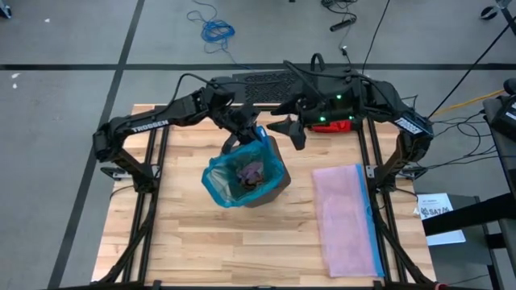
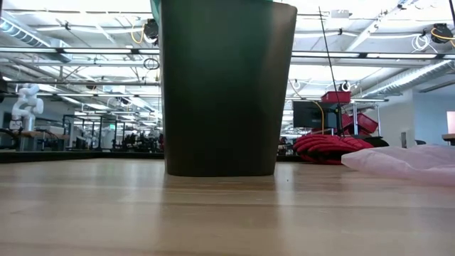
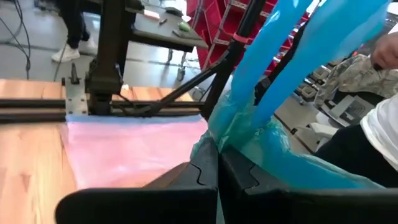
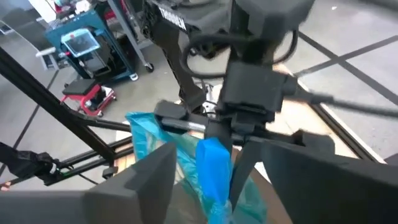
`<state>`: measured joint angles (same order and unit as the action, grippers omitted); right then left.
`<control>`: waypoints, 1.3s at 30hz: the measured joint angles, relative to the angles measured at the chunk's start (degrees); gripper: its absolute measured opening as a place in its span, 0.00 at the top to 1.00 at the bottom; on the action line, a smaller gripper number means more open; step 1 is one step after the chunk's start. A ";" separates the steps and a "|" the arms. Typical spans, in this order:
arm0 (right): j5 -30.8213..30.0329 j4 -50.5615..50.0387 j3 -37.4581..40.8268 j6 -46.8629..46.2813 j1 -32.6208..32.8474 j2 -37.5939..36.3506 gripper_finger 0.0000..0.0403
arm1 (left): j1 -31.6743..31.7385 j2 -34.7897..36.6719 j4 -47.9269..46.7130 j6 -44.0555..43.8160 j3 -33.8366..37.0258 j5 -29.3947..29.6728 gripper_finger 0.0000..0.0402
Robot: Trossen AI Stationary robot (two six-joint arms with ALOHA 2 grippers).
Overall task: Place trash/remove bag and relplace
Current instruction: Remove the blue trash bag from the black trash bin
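Pinching the bag at its bright blue drawstring tie, the left gripper has its fingers clamped together on the plastic at the bin's far rim. Directly below it, the teal liner sits in the dark bin with the trash inside. The right gripper, just beside the left one, has its fingers apart and holds nothing. A pink bag lies flat, well apart.

pink bag: flat on wooden table, right side | red glove: at table's far edge | blue cable: coiled on floor beyond table
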<state>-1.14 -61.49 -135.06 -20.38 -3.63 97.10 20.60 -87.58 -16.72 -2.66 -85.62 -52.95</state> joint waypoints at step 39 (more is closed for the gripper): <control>-2.35 10.86 0.11 6.77 1.83 5.01 1.00 | 0.63 1.58 0.12 -1.47 0.00 5.50 0.85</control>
<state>-3.49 -50.63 -134.96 -13.61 -1.80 102.10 21.23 -86.00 -16.60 -4.13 -85.62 -47.45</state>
